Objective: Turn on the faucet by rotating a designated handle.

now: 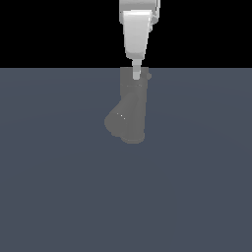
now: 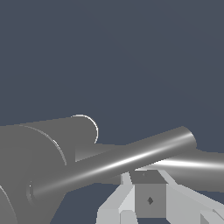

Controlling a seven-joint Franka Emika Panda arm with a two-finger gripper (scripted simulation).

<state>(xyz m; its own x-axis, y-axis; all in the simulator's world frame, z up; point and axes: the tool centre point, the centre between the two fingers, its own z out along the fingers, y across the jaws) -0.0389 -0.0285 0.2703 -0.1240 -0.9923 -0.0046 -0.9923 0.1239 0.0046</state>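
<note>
While the white arm hangs down from above, its gripper (image 1: 136,75) is seen at the top of the faucet (image 1: 129,115), mid-scene on the slate-blue floor (image 1: 197,187). The handle (image 2: 118,164) is shown in the wrist view as a straight grey rod crossing just beside the fingers (image 2: 122,201). The fingers are spread apart; both are visible in the wrist view. The spout is angled toward the exterior view's left.

A flat, matte slate-blue floor (image 1: 59,187) fills the lower three quarters of the exterior view, plain and unmarked, meeting a straight horizon. Above it, the upper quarter of the frame is a solid black backdrop (image 1: 49,29). Lighting is even and soft, casting no distinct shadows.
</note>
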